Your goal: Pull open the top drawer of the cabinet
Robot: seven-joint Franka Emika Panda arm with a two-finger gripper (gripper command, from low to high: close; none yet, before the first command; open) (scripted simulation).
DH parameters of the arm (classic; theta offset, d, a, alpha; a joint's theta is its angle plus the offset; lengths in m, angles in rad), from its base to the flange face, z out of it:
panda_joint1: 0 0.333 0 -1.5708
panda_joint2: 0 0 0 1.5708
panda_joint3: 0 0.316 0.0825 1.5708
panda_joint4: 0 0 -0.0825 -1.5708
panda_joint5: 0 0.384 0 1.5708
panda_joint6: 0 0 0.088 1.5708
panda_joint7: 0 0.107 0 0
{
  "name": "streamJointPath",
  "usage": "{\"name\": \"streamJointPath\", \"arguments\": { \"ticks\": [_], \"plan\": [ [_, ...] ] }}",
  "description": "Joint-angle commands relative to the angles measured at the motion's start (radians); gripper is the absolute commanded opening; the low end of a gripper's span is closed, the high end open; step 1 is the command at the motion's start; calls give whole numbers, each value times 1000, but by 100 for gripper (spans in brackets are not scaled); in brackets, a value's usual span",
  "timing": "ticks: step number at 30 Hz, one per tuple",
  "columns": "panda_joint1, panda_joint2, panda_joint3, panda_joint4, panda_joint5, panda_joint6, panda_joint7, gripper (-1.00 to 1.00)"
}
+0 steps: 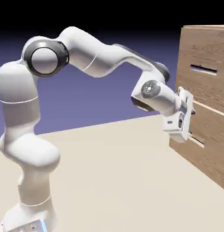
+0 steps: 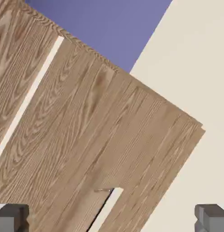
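Blue-violet backdrop, beige table (image 1: 113,172) | white arm from lower left | gripper (image 1: 191,118) wide open, holding nothing, level with lower drawer (image 1: 206,136) | cabinet (image 1: 208,41) at right; top drawer (image 1: 202,84) closed, its handle (image 1: 203,69) above the gripper.

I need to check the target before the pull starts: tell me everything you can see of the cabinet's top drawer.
The top drawer is the upper of two brown wood-grain fronts on the cabinet, at the exterior view's right. Its handle is a short cut-out slot, dark inside with a pale edge. The front looks flush and shut, parted from the lower drawer by a pale seam. Nothing touches it: the open gripper is lower, by the lower drawer's handle.
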Motion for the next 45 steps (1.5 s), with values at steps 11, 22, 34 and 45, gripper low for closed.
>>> {"name": "streamJointPath", "arguments": {
  "ticks": [11, 22, 34, 45],
  "plan": [
    [195, 198, -219, 212, 478, -17, -111, 0],
    [391, 395, -437, 423, 957, -34, -221, 0],
    [522, 580, -597, 640, 1352, -39, -294, 0],
    [371, 645, -485, 787, 1290, -4, -198, -100]
  ]
}}
